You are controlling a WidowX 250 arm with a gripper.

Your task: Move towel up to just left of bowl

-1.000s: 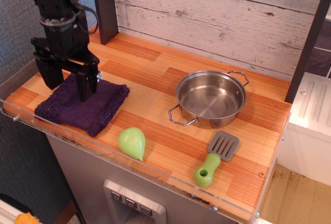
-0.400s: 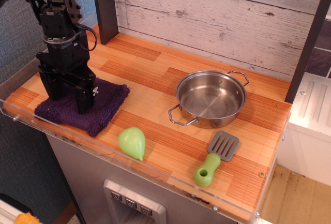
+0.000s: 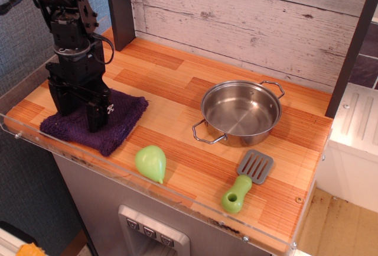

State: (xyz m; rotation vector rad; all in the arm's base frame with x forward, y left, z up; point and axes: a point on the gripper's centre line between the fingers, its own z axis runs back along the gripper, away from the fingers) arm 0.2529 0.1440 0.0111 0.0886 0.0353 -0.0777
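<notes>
Wooden desk [image 3: 177, 90] carries everything. Purple towel [image 3: 121, 117] at front-left corner, well apart from steel bowl [image 3: 241, 113] at right. End effector [image 3: 77, 117] pressed down onto towel, fingers widely parted; whether cloth is pinched, cannot tell. Green pear [image 3: 150, 162], spatula [image 3: 247, 180] near front edge.

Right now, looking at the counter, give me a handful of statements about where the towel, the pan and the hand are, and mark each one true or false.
1. The towel lies at the left end of the counter, apart from the bowl. True.
2. The hand is over the bowl. False: it is down on the towel, far left of the bowl.
3. The bowl holds the green pear. False: the bowl is empty; the pear lies on the counter in front.
4. The spatula lies in front of the bowl, near the front edge. True.
5. The towel is draped over the bowl's handle. False: it lies flat on the counter.
</notes>
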